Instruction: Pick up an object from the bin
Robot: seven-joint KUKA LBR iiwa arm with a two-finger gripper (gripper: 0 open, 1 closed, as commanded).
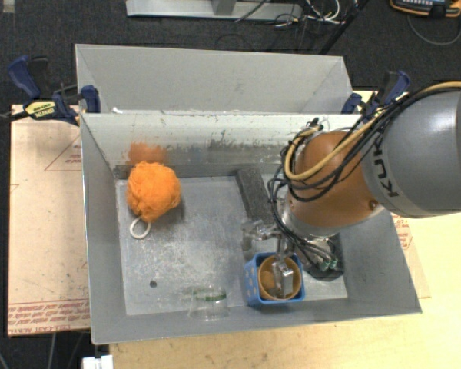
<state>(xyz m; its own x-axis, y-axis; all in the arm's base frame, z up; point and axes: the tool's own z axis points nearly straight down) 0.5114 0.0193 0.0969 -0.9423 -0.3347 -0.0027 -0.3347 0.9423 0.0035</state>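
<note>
Nothing lifted yet: the gripper (280, 277) hangs over a small blue square box (250, 287) at the front edge of the grey metal bin (107, 283); I cannot tell whether the jaws are apart or together.

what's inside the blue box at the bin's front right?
The blue box shows a brown rounded filling. The pincer sits over its opening and covers the rest, so what the brown thing is cannot be told.

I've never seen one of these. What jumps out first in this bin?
A fluffy orange bath sponge with a white loop sits in the upper left of the bin. At the lower right, the big grey arm with its orange cover hangs low, its gripper down at a small blue container.
</note>
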